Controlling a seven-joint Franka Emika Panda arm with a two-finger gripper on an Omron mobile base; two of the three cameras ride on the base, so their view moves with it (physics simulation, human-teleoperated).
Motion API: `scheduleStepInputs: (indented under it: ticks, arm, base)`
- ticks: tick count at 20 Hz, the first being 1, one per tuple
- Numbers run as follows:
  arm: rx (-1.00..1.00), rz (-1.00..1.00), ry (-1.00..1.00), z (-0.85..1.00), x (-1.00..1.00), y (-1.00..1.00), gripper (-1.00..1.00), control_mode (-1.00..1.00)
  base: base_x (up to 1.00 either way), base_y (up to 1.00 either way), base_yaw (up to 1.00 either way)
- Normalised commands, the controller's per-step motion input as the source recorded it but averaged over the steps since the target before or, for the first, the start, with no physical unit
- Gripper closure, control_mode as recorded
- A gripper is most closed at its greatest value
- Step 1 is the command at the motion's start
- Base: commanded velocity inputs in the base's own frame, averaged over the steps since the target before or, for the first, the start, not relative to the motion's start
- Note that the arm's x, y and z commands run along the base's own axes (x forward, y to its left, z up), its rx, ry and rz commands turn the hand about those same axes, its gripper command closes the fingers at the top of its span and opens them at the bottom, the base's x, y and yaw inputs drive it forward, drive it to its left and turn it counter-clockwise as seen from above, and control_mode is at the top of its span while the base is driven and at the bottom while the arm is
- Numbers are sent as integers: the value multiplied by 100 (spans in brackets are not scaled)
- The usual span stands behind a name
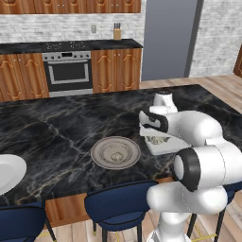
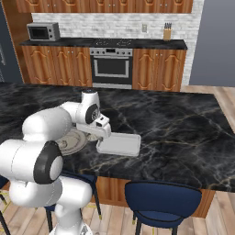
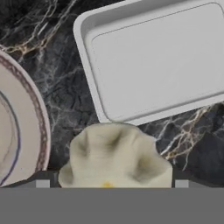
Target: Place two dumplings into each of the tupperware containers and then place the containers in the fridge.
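Gripper (image 3: 112,186) hangs low over the near edge of the black marble counter (image 1: 56,132), fingers spread wide either side of a dumpling (image 3: 114,155), pinching it; whether the dumpling rests on the stone cannot be told. Just beyond it lies a pale tray (image 3: 157,57), with a round grey plate (image 1: 116,152) close on its left holding another dumpling (image 1: 116,154). Far back, the oven (image 2: 110,67) sits in the wooden cabinets, the tall grey fridge (image 1: 168,40) to its left.
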Motion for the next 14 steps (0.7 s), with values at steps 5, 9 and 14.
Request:
scheduleStepInputs:
  ticks: [5, 9, 14]
  arm:
    - [0, 0, 2, -7, 21, -48, 100, -100]
    - [0, 0, 0, -25, 33, -14, 100, -100]
    - [0, 0, 0, -37, 38, -21, 100, -100]
  base:
    - [0, 0, 0]
    - [0, 0, 0]
    - [0, 0, 0]
